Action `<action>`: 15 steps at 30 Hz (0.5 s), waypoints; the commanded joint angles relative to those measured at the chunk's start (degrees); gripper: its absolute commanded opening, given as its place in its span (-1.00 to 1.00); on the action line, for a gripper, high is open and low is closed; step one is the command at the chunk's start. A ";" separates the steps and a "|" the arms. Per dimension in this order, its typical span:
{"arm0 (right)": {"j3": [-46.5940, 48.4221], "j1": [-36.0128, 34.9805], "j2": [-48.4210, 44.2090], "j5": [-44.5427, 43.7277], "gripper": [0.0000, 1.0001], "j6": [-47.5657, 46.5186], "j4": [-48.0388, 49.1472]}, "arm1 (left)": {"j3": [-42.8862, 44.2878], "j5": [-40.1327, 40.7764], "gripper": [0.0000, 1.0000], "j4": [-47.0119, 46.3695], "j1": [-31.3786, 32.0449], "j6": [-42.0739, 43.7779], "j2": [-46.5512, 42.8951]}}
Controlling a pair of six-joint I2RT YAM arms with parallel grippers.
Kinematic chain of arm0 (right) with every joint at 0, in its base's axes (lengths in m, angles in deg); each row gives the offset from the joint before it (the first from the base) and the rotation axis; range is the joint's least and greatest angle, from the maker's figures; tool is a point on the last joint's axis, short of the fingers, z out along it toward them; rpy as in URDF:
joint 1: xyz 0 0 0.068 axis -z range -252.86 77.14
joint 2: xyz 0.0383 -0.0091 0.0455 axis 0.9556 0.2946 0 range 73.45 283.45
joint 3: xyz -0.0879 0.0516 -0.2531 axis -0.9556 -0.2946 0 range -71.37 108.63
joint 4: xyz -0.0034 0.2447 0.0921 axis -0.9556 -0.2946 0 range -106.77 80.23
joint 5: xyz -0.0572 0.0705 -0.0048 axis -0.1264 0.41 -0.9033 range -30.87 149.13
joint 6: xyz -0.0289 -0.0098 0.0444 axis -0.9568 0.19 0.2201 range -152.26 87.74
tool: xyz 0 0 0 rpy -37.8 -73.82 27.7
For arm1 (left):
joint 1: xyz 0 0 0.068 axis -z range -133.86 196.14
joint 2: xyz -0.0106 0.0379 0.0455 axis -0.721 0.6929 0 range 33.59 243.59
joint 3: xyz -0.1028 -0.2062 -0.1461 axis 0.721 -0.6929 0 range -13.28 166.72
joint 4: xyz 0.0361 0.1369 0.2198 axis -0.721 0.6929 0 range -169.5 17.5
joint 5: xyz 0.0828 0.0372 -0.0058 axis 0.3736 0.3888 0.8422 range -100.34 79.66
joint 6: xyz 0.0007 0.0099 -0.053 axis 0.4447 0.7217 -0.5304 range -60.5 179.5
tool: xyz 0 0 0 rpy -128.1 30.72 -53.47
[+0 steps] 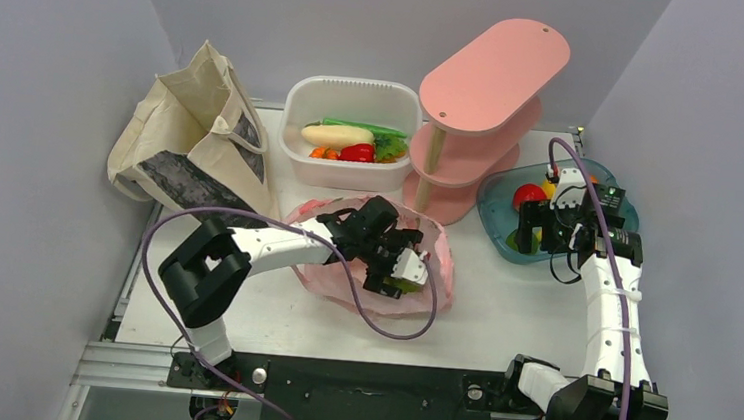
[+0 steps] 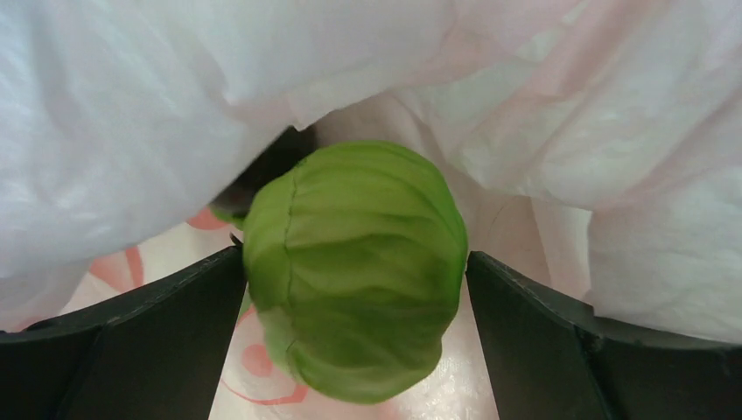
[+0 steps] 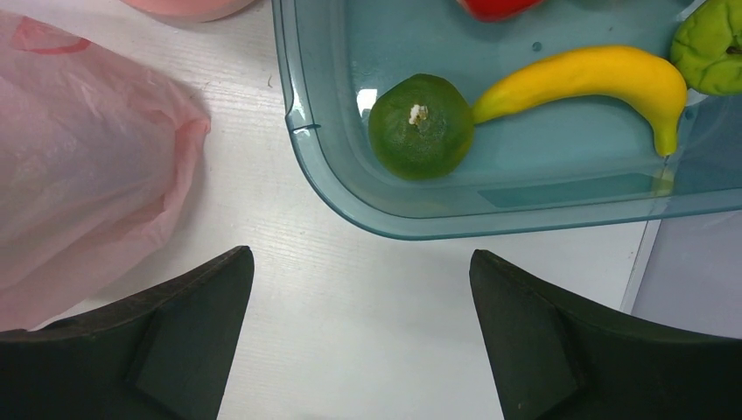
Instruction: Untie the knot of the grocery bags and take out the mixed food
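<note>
The pink plastic bag [image 1: 315,276] lies open at the table's middle, and its film [image 2: 131,114] drapes over the left wrist view. My left gripper [image 1: 398,272] reaches inside it. Its jaws [image 2: 354,255] stand open, one on each side of a round green vegetable [image 2: 354,271] that fills almost the whole gap and rests on the bag's printed floor. The beige canvas tote [image 1: 193,136] stands at the back left. My right gripper [image 1: 536,238] [image 3: 360,254] hangs open and empty over bare table, between the pink bag [image 3: 79,157] and a blue tray [image 3: 350,201].
A white tub [image 1: 297,159] at the back holds a long white radish [image 1: 337,135], leafy green [image 1: 390,149] and peppers. A pink tiered shelf [image 1: 476,108] stands right of it. The blue tray [image 1: 495,195] holds a lime [image 3: 420,125], a banana [image 3: 586,74] and other fruit.
</note>
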 commanded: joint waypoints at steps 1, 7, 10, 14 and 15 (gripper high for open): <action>0.51 0.65 -0.63 -0.29 0.79 -1.05 -0.38 | 2.91 0.54 0.85 2.84 0.07 1.33 4.50; 0.79 1.03 -0.27 0.04 0.78 -1.80 -0.72 | 3.21 2.32 0.52 4.59 0.63 0.98 3.81; 0.99 1.14 -0.13 0.54 0.78 -1.95 -0.74 | 1.84 2.86 0.37 4.55 0.99 0.86 -1.49; 1.40 1.24 -0.08 1.72 0.78 -2.08 -0.67 | 0.95 2.84 0.25 7.93 0.92 1.58 -8.85; 1.48 1.24 -0.01 2.24 0.78 -2.04 -0.63 | 0.82 2.77 0.24 9.73 0.84 2.84 -9.96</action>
